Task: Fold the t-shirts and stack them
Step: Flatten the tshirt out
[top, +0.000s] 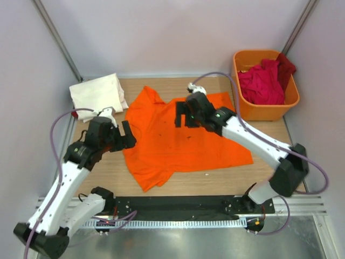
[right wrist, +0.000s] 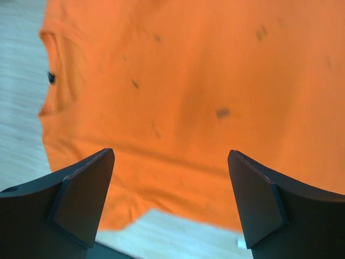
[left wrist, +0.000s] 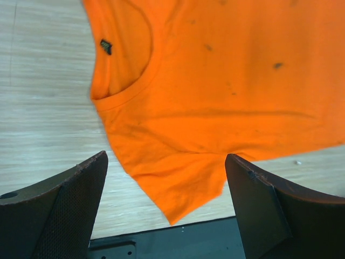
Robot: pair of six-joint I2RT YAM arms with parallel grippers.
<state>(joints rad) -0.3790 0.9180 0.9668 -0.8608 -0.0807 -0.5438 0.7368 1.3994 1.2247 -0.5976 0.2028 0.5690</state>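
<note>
The wooden table (top: 215,181) carries everything. Spread flat across its middle lies the orange shirt (top: 178,143), neck to the left, hem to the right, one sleeve pointing far-left and the other toward the near edge. At the far right corner stands an orange tub (top: 264,112), and the crimson and dark red shirts (top: 264,83) are heaped loose inside it, one draped over its right rim. At the far left a cream shirt (top: 97,93) sits folded, just beside the orange shirt's far sleeve; whether the two touch I cannot tell. The left gripper (top: 123,139) is at the orange shirt's left edge by the neck, jaws spread wide with nothing between them; its wrist view shows the near sleeve (left wrist: 178,189) lying between the fingers (left wrist: 70,210). The right gripper (top: 185,116) hangs over the far middle of the orange shirt, jaws likewise spread wide and empty, with only orange cloth below in its wrist view. A small dark label (left wrist: 106,46) shows inside the neck, and a few dark specks (left wrist: 277,65) dot the cloth.
</note>
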